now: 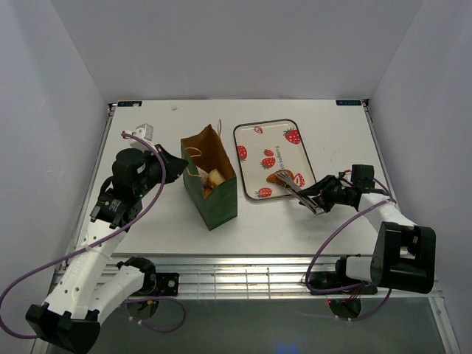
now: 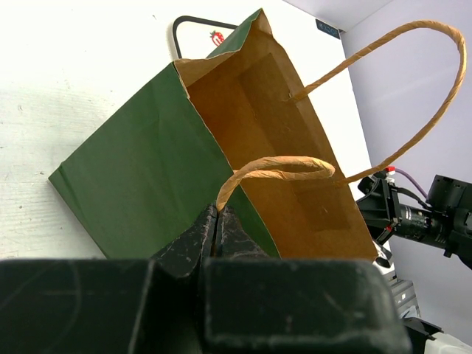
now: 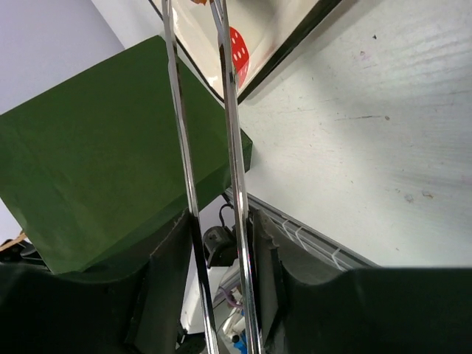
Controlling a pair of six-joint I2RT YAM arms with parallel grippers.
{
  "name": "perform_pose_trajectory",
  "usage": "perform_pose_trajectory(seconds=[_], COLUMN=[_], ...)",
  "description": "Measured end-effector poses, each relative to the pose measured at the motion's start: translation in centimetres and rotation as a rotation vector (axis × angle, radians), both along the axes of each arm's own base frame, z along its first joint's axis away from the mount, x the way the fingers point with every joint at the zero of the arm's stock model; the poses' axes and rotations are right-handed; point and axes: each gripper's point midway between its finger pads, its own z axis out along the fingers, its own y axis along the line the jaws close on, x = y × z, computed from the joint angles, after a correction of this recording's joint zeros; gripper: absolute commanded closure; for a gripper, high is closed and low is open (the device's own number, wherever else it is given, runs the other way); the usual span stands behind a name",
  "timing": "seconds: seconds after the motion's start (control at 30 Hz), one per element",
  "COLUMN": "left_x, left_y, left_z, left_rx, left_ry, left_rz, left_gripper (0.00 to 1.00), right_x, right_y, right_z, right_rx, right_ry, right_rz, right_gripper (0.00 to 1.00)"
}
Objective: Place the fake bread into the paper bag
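The dark green paper bag (image 1: 214, 198) stands mid-table, its brown inside open, with several golden fake bread pieces (image 1: 214, 179) in it. My left gripper (image 1: 179, 167) is shut on the bag's near tan loop handle (image 2: 274, 168); the bag's mouth (image 2: 276, 147) fills the left wrist view. My right gripper (image 1: 325, 198) is shut on metal tongs (image 1: 296, 190), whose tips are around an orange-brown bread piece (image 1: 283, 177) on the tray. In the right wrist view the tong arms (image 3: 231, 133) run up between my fingers (image 3: 166, 258). The bread is almost out of that frame.
The white strawberry-printed tray (image 1: 258, 144) lies right of the bag, and its corner shows in the right wrist view (image 3: 254, 44). A small white object (image 1: 144, 131) sits at the back left. A metal rail (image 1: 243, 276) runs along the table's near edge.
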Motion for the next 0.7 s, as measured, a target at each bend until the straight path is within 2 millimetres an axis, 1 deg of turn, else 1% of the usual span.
perform_pose_trajectory(seconds=[0.07,0.1,0.2,0.33,0.47,0.5,0.57,0.63,0.7], left_x=[0.0,0.0,0.0,0.1,0.1,0.1,0.0,0.0,0.0], left_y=[0.0,0.0,0.0,0.0,0.0,0.0,0.0,0.0,0.0], left_z=[0.0,0.0,0.0,-0.2,-0.3,-0.3,-0.4,-0.4,-0.4], left_rx=[0.0,0.0,0.001,0.002,0.002,0.002,0.0,0.0,-0.001], left_ry=[0.0,0.0,0.001,0.006,0.009,0.008,0.01,0.011,0.013], left_rz=[0.0,0.0,0.001,0.0,0.0,0.001,0.001,0.001,0.002], left_gripper=[1.0,1.0,1.0,1.0,1.0,1.0,1.0,1.0,1.0], right_x=[0.1,0.2,0.2,0.4,1.5,1.9,3.0,4.3,5.7], right_y=[0.0,0.0,-0.2,-0.3,-0.7,-0.7,-0.8,-0.6,-0.1], right_z=[-0.1,-0.1,-0.2,0.0,1.3,1.8,3.6,6.4,10.0], right_rx=[-0.003,-0.006,-0.027,-0.055,-0.09,-0.095,-0.108,-0.124,-0.139], right_ry=[-0.013,-0.024,-0.054,-0.1,-0.161,-0.179,-0.243,-0.336,-0.448], right_rz=[0.004,0.009,0.022,0.045,0.06,0.061,0.067,0.082,0.109], right_gripper=[0.65,0.71,0.76,0.78,0.77,0.77,0.77,0.76,0.76])
